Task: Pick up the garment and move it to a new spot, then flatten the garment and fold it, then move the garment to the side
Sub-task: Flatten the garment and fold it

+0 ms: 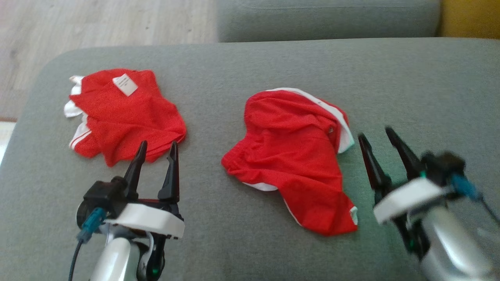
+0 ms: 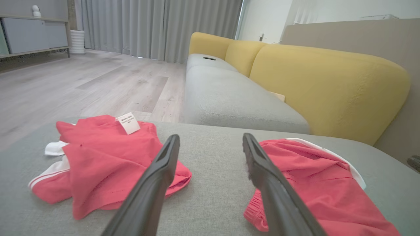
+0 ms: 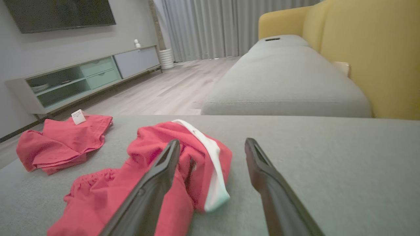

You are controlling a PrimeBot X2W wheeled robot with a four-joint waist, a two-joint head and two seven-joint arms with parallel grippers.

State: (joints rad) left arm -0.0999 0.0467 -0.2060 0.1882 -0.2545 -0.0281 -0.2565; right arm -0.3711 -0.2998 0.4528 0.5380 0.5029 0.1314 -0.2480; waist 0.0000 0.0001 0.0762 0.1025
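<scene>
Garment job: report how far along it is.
Done: nothing for certain. In hand: nothing; left gripper and right gripper stand open, empty. Left: the middle garment lies crumpled on the grey cushion, not flattened or folded; the labelled garment is bunched at the left.

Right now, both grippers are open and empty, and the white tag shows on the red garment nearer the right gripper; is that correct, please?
Not quite. In the head view the white tag sits on the left red garment, the one nearer the left gripper. The right red garment, beside the right gripper, shows white trim but no tag. Both grippers are indeed open and empty.
</scene>
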